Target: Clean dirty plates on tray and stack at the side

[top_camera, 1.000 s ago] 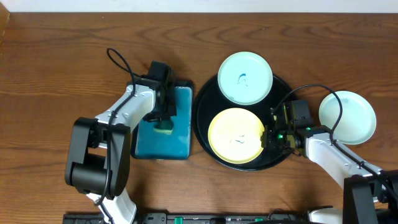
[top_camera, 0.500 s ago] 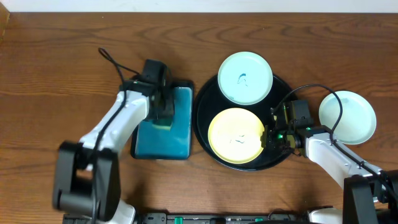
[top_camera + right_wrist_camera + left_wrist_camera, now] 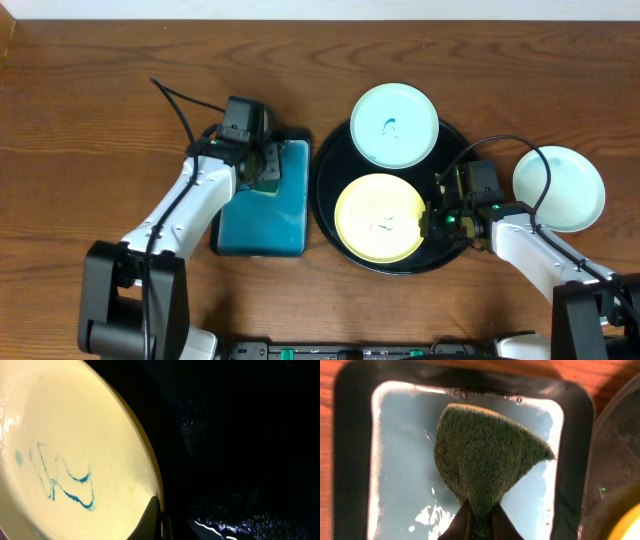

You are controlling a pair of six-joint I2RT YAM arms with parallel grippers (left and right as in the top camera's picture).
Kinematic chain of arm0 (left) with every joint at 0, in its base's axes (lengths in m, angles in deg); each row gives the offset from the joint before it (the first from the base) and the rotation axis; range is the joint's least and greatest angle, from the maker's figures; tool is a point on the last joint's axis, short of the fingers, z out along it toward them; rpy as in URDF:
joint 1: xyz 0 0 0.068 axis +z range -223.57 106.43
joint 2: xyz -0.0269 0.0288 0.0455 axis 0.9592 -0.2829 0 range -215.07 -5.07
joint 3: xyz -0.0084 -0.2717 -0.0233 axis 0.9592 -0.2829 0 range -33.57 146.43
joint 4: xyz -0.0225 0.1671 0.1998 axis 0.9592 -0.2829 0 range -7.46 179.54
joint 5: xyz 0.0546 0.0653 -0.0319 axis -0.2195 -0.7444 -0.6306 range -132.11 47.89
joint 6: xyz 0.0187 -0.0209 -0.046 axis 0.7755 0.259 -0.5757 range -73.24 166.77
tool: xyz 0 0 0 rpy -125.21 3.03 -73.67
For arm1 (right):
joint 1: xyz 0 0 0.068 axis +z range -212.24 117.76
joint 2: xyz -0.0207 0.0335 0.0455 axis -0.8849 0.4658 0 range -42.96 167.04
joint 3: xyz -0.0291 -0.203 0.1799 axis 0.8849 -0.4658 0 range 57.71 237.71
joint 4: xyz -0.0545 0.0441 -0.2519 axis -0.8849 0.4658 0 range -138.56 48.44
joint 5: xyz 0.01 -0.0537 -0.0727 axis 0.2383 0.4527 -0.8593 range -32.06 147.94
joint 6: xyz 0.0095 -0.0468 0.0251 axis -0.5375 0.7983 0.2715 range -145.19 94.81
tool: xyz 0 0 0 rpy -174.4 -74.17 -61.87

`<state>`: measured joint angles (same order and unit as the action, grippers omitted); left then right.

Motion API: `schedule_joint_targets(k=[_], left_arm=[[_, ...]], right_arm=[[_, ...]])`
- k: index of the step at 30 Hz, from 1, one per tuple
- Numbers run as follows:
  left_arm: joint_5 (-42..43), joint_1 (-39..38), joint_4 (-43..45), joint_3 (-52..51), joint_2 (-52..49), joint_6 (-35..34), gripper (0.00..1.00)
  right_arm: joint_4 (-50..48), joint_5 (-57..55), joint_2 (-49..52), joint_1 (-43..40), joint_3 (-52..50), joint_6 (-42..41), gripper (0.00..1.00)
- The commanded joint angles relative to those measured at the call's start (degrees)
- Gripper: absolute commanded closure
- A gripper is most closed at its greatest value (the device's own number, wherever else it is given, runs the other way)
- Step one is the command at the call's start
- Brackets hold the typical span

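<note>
Wooden table: left hand grips sponge (over teal tray); right hand pinches yellow plate rim.

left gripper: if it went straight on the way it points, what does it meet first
Likely the teal floor of the small rectangular tray, met by the sponge that the left gripper pinches ahead of its tips. The gap between them is unclear.
</note>
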<state>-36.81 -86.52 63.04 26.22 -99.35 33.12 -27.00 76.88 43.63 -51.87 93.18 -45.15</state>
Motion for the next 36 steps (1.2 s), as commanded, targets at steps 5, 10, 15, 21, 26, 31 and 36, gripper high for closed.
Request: schedule_joint_targets(k=[5,10,15,21,26,31,36], left_arm=[[0.1,0.0,11.1,-10.5,0.0,-2.0,0.93],[0.0,0.0,16.4,-16.7,0.0,-2.3,0.93],[-0.4,0.0,17.6,-19.0,0.0,-2.3,0.92],[-0.3,0.0,18.7,-18.5,0.4,-2.1,0.93],[-0.3,0.0,16.9,-16.5,6.0,0.0,0.93],[-0.3,0.0,16.1,-16.4,15.1,0.3,0.93],[4.2,0.8,15.9,-16.4,22.3,-0.1,0.92]], right_arm=[[2.1,-2.4,1.3,0.8,-2.2,0.3,0.99],[2.1,-2.4,1.3,0.8,-2.2,0.3,0.99],[2.1,-2.4,1.3,0.8,-2.2,0.2,0.99],[2.7,-2.4,1.3,0.8,-2.2,0.3,0.99],[2.9,-2.4,1.3,0.8,-2.2,0.3,0.99],[2.9,-2.4,1.3,0.8,-2.2,0.3,0.99],[2.9,-2.4,1.3,0.8,-2.2,0.3,0.99]])
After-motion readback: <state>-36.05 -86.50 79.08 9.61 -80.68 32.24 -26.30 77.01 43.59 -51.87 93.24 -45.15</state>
